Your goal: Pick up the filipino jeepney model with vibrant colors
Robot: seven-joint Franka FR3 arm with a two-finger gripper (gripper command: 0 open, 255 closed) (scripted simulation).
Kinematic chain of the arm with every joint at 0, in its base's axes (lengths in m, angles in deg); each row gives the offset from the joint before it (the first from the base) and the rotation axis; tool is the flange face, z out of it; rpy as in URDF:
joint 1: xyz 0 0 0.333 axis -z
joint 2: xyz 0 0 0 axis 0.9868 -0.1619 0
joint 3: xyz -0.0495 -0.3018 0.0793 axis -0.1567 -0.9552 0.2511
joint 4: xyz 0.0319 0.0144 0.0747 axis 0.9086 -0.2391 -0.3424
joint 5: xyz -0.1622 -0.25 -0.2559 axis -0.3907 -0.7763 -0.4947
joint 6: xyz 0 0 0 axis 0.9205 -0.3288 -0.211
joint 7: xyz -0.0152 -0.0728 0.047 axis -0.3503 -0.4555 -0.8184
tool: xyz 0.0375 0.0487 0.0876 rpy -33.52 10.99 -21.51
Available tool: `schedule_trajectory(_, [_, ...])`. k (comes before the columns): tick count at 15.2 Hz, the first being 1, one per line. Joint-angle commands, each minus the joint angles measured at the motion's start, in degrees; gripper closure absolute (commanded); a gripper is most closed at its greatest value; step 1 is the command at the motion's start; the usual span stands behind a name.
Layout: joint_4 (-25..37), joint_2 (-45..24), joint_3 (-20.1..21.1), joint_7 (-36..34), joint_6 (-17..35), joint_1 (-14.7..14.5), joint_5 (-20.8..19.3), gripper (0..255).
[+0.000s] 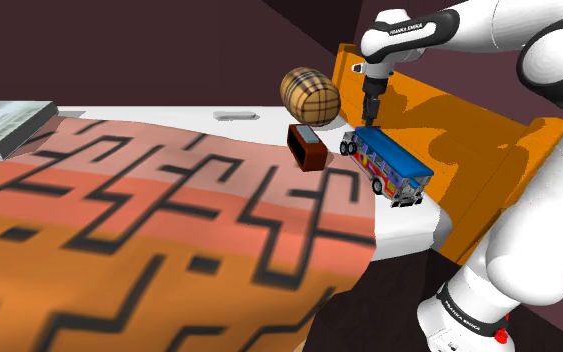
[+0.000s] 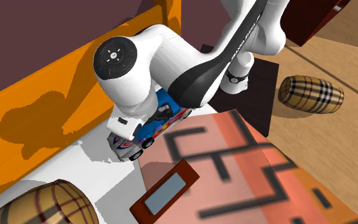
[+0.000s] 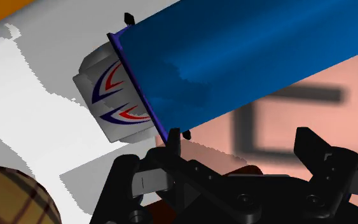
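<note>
The jeepney model point(image 1: 390, 165) has a blue roof, a white nose and sides painted in many colours. It stands on the white sheet by the orange headboard point(image 1: 469, 150). My gripper point(image 1: 372, 117) hangs just above the end of it nearest the plaid barrel. In the wrist view the blue roof point(image 3: 247, 57) and the white nose point(image 3: 104, 95) lie right ahead of my gripper point(image 3: 238, 168), whose black fingers point(image 3: 320, 159) stand apart and touch nothing. In the second exterior view the arm covers most of the jeepney point(image 2: 165, 118).
A plaid barrel point(image 1: 310, 96) and a dark red box point(image 1: 307, 146) sit close to the jeepney on the shoulder view's left. A patterned orange and pink blanket point(image 1: 149, 220) covers the bed. Another plaid barrel point(image 2: 311, 94) lies on the floor.
</note>
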Motion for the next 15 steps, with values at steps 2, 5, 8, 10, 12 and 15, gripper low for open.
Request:
schedule_trajectory(2, [8.3, -8.3, -0.2, 6.8, -1.1, 1.5, 3.3, 0])
schedule_trajectory(5, [11.3, -11.8, 0.2, 9.3, -1.0, 2.5, 4.6, 0])
schedule_trajectory(8, [9.4, -12.2, 0.3, 9.3, 1.2, 2.5, 4.7, 0])
schedule_trajectory(10, [8.3, -12.5, 0.3, 9.4, 2.7, 2.5, 4.9, 0])
schedule_trajectory(12, [7.4, -12.7, 0.4, 9.4, 3.8, 2.5, 5.0, 0])
schedule_trajectory(15, [7.6, -12.8, 0.4, 9.5, 3.6, 2.6, 5.1, 255])
